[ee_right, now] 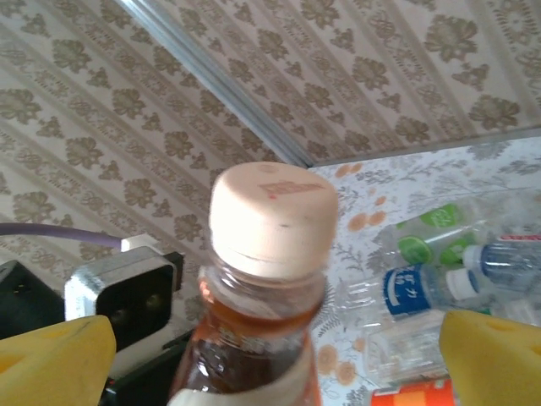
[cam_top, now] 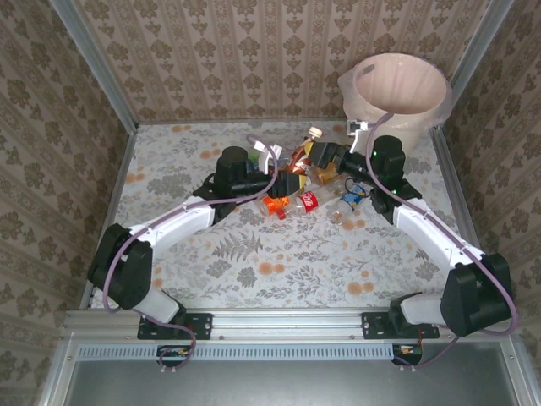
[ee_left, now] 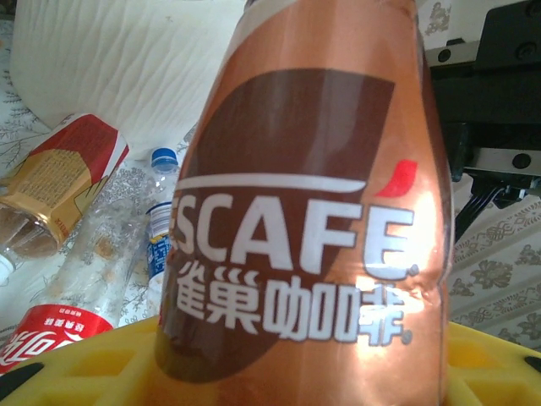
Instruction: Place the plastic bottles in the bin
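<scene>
**Copper label in the left jaws, bin off to the far right**

Left gripper (cam_top: 292, 169): my yellow fingers (ee_left: 84, 368) lie flush against both flanks of the copper-labelled bottle (ee_left: 308, 211), which I read as a firm pinch. Its long axis runs across the fingers. From above, its cream cap (cam_top: 314, 132) points toward the far wall.

Centre: the other plastic bottles (cam_top: 308, 201) lie loose on the table (cam_top: 186, 245), just nearer than both grippers.

Right gripper (cam_top: 330, 159): fingers (ee_right: 55, 355) are spread wide. A cream-capped neck (ee_right: 272, 207) stands between them with clear gaps either side. This is the same bottle.

Far right: the bin (cam_top: 420, 121) stands in the back corner. It is beyond and right of the held bottle, and closer to my right arm. Judgement: the carry goes rightward and away, across the right gripper.
</scene>
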